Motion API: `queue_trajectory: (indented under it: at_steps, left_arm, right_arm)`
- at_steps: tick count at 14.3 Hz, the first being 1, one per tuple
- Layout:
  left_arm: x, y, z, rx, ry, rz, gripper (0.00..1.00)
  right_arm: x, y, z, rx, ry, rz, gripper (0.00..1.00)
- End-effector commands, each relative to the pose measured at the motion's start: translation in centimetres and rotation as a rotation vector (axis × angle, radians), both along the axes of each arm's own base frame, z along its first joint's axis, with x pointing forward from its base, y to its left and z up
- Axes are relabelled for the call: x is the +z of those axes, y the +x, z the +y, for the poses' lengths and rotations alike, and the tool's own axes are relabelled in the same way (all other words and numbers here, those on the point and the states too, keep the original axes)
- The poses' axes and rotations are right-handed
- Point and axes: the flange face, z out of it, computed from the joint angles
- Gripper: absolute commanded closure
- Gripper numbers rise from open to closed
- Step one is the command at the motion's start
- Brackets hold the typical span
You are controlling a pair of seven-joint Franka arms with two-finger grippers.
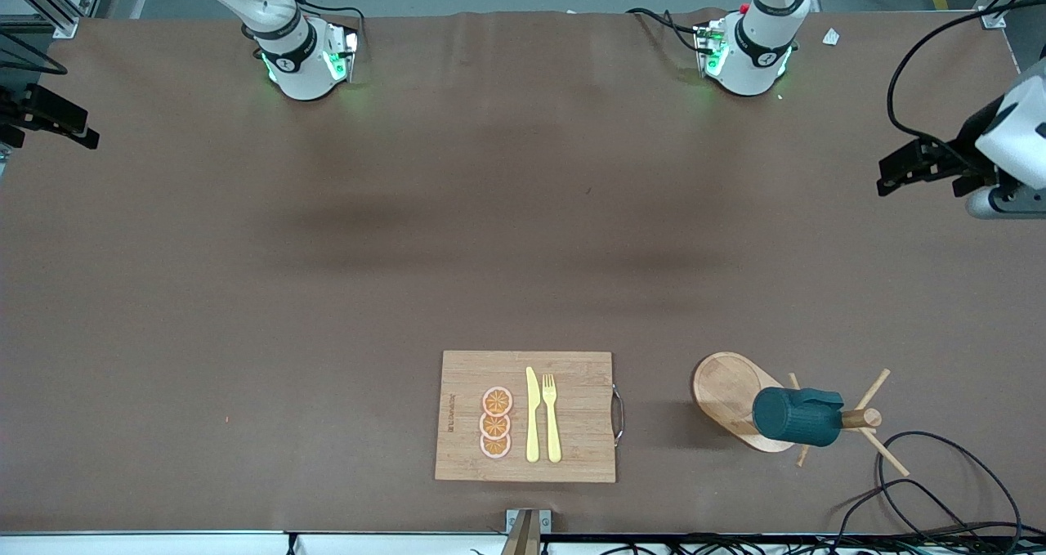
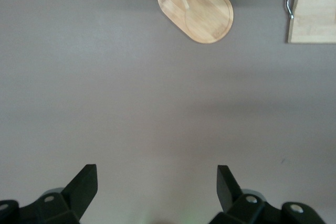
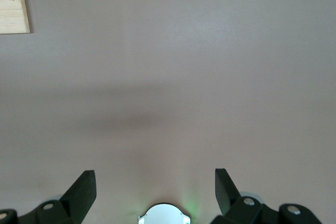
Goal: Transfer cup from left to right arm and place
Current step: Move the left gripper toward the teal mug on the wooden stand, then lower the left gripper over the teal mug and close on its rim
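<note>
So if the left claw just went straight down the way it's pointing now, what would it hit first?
Most likely just the bare table. The left claw hangs open and faces plain brown surface, nothing between its fingers. The wooden mug stand carrying the cup lies well off that line, though depth is hard to judge.

Matt brown table cover (image 1: 327, 293), pale wooden cutting board (image 1: 572, 457) with a metal handle (image 1: 619, 414), ribbed teal cup (image 1: 797, 416) on a wooden rack (image 1: 727, 391).
</note>
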Motion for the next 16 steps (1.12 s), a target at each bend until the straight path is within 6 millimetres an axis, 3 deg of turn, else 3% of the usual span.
queue_trajectory:
  at_steps: [1, 6, 16]
  left_arm:
    - [-0.4, 1.9, -0.4, 0.088, -0.018, -0.035, 0.00]
    - [-3.0, 5.3, -0.8, 0.266, -0.047, -0.121, 0.00]
    - [-9.1, 11.8, -0.8, 0.743, -0.311, -0.230, 0.00]
  right_arm:
    - [0.3, -0.5, 0.1, 0.002, -0.002, -0.006, 0.00]
    - [0.3, -0.5, 0.1, 0.002, -0.002, -0.008, 0.00]
    - [0.3, -0.5, 0.0, 0.000, -0.003, -0.009, 0.00]
